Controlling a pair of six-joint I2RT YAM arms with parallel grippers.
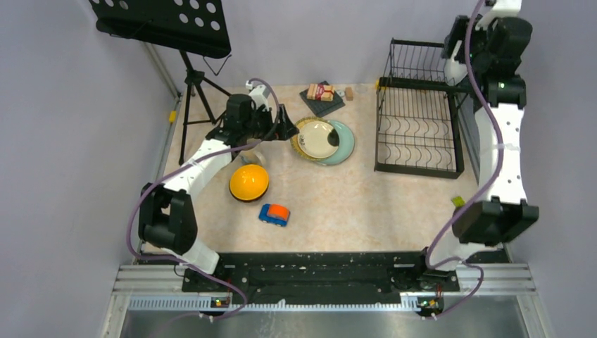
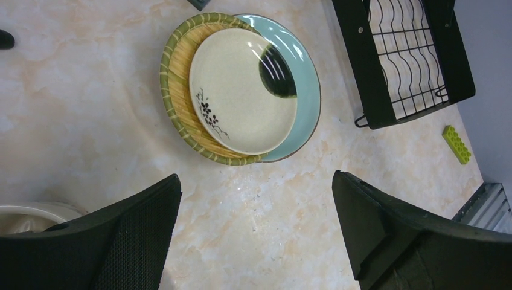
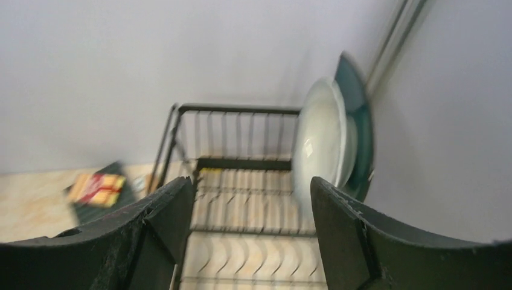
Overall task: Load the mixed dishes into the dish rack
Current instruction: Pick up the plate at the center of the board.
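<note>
Overhead first: your left pincer (image 1: 287,130) sits wide open with nothing in it, just beside the left edge of a stack of three round plates on the surface (image 1: 366,204). The cream plate (image 1: 318,138) lies on top, the yellowish plate (image 1: 301,131) shows at the left under it, and the mint-green plate (image 1: 346,144) peeks out on the right. The orange-yellow bowl (image 1: 248,182) rests nearer the bases, with a toy car (image 1: 274,214) just beside it. The dish rack (image 1: 420,120) stands to the right of the stack, apart from it. Your right arm (image 1: 501,134) reaches up over the rack's far right corner; you cannot make out its pincer from here. A packet (image 1: 321,92) lies at the far edge, and a music stand (image 1: 165,21) sits at the far left.

Next, the left wrist view: both fingers (image 2: 121,241) are spread wide above bare surface, gripping nothing. The plate stack lies ahead of them, the rack's corner sits at the upper right, and a green brick (image 2: 457,144) lies near it. A pale mug rim (image 2: 24,216) shows at the lower left.

Lastly, the right wrist view, which is blurred: your right pincer (image 3: 252,187) is parted and empty above the rack. A pale plate (image 3: 320,145) and a dark teal plate (image 3: 360,115) stand upright, one against the other, at the rack's right side by the wall.
</note>
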